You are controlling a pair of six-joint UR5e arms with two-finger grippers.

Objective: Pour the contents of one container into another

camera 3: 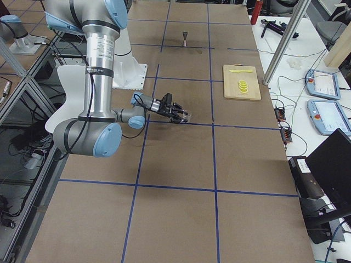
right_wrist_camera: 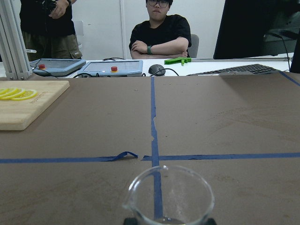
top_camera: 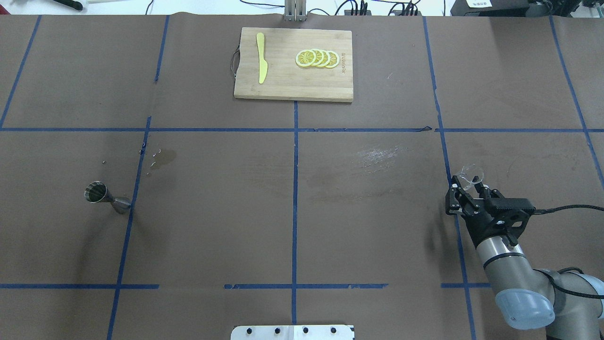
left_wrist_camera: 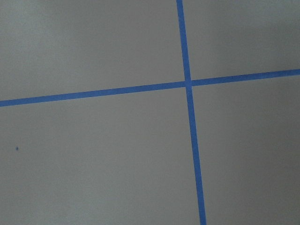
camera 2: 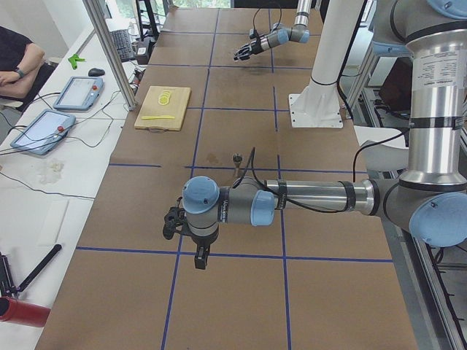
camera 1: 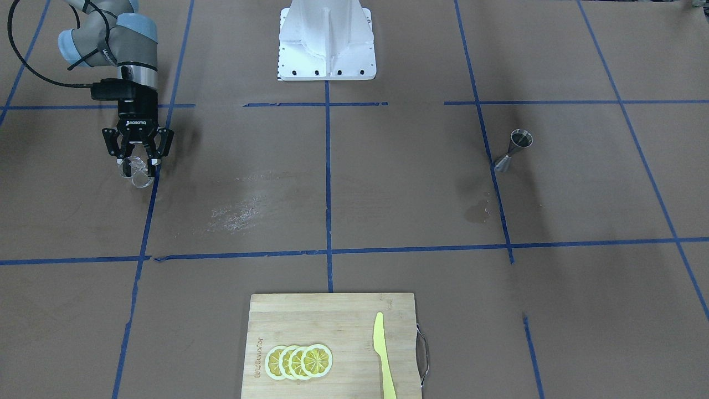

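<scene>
Only the right wrist view shows the glass cup (right_wrist_camera: 168,197) close, bottom centre, clamped in the right pincer (camera 1: 137,163). The left pincer (camera 2: 171,222) is open.

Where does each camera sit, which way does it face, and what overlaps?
Front-facing: across the table, looking down toward the base; right gripper holds the cup.
Overhead: behind the robot, looking forward and down; right arm shows.
Left side: table's end; left arm near.
Right side: opposite end; right arm near.
Left wrist: down at the table; no arm visible.
Right wrist: level, toward a seated person; cup nearest, no arm visible.
Front-facing and overhead share jigger and cutting board.
</scene>
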